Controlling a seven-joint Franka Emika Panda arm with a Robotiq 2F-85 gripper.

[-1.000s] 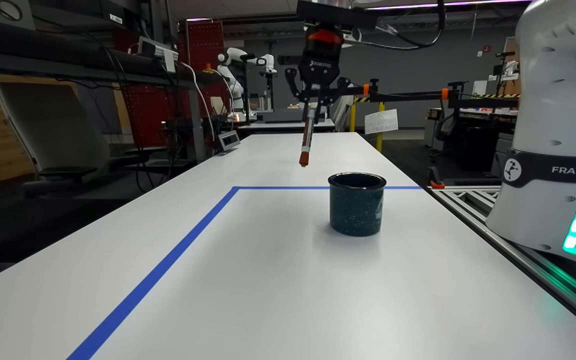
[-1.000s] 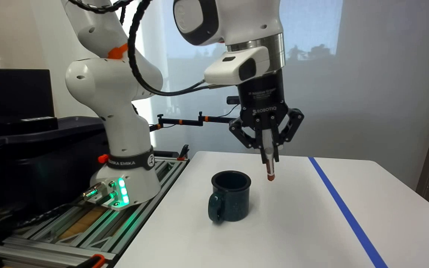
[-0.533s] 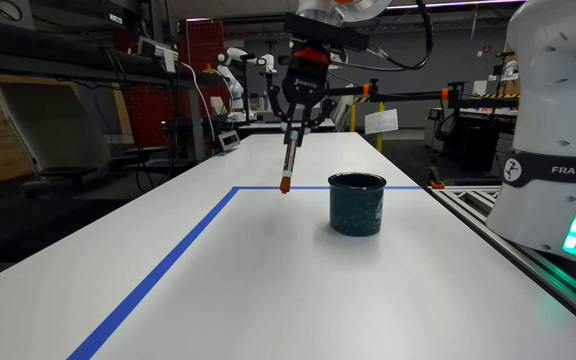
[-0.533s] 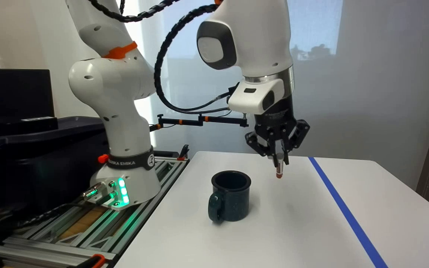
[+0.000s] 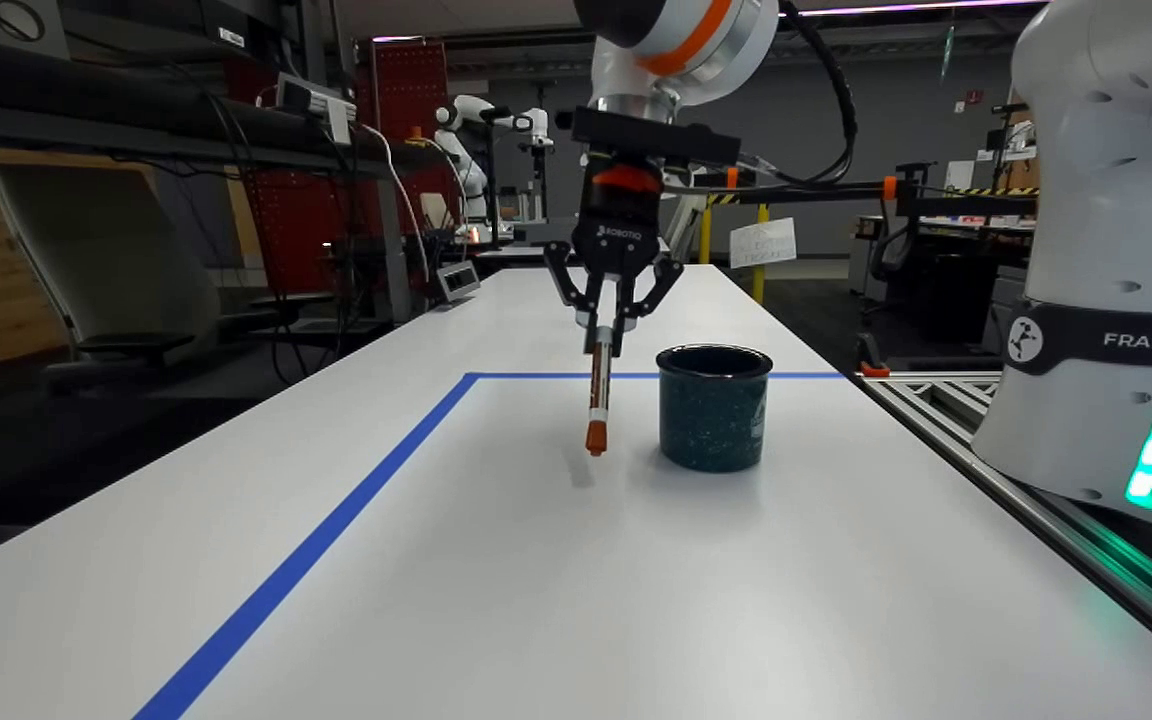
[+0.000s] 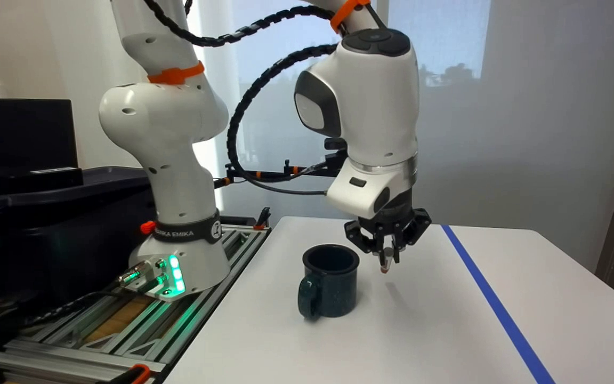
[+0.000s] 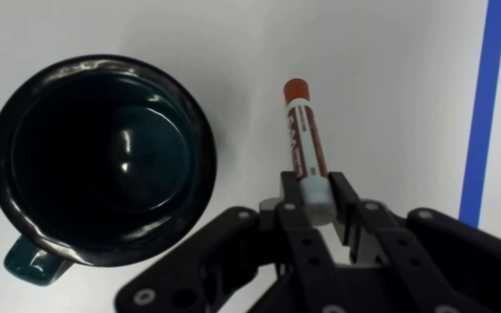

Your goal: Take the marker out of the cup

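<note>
I've got the marker (image 7: 305,139) pinched in the gripper (image 7: 314,183), out of the cup (image 5: 711,422) and beside it, tip looks just above the table (image 5: 416,570). My guess: set-down. I'd lower slowly, lean it over before releasing; likely to roll. Pale barrel, dark-red label, orange-red end down.
</note>
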